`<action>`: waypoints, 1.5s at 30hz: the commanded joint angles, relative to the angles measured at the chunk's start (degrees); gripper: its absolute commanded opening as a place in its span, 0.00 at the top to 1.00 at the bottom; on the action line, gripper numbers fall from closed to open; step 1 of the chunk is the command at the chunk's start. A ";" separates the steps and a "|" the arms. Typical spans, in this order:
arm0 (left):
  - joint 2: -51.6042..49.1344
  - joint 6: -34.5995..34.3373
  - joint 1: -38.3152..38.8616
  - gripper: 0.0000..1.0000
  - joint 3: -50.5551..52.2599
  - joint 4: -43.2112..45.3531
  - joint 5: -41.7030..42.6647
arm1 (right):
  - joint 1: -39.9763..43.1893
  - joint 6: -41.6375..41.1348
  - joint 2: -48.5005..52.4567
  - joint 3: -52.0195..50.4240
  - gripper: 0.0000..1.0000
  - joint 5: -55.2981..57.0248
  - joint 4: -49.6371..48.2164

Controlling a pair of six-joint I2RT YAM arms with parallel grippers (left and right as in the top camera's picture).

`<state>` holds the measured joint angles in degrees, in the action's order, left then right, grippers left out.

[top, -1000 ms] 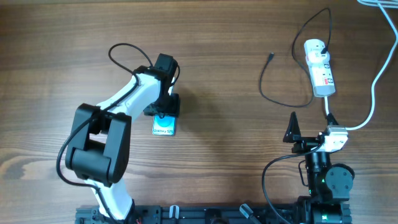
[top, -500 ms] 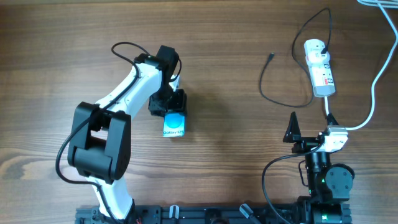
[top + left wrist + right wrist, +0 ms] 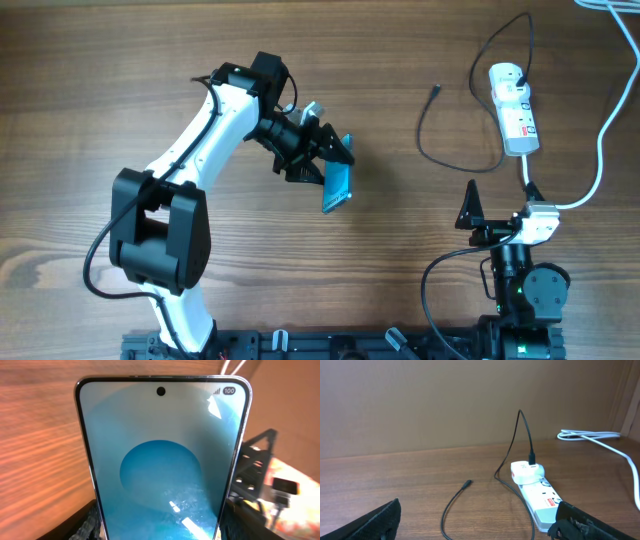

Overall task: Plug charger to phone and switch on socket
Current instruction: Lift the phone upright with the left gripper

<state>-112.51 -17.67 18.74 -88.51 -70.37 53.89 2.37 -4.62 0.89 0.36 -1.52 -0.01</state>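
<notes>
My left gripper (image 3: pixel 322 158) is shut on the phone (image 3: pixel 338 187), lifted off the table and tilted near the middle. In the left wrist view the phone (image 3: pixel 162 460) fills the frame, cyan screen up, between my fingers (image 3: pixel 82 522). The charger cable (image 3: pixel 450 150) lies looped on the table, its connector tip (image 3: pixel 435 90) free; it also shows in the right wrist view (image 3: pixel 466 483). Its plug sits in the white socket strip (image 3: pixel 514 124), also in the right wrist view (image 3: pixel 537 495). My right gripper (image 3: pixel 497 215) is open and empty, resting near the front right.
A thick white cord (image 3: pixel 606 130) runs from the top right down past the right gripper to the socket strip. It shows at the far right of the right wrist view (image 3: pixel 600 440). A wall rises behind the table in that view.
My left gripper has lifted the phone off the table and carried it right, toward the middle, tilting it. The right arm has not moved.
</notes>
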 commanded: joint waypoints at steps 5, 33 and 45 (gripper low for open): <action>0.13 -9.94 -1.36 0.61 -1.46 0.04 10.86 | 0.33 0.52 -0.35 -0.09 0.00 -0.96 -0.15; 0.13 -18.56 -5.86 0.65 -1.46 2.03 13.57 | 0.33 0.52 -0.35 -0.09 0.00 -0.96 -0.15; 0.13 -17.05 -5.86 0.65 -1.46 10.32 -16.24 | 0.33 0.52 -0.35 -0.09 0.00 -0.96 -0.15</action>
<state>-112.51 -35.83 13.32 -88.62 -60.14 48.05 2.37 -4.62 0.89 0.36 -1.52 -0.01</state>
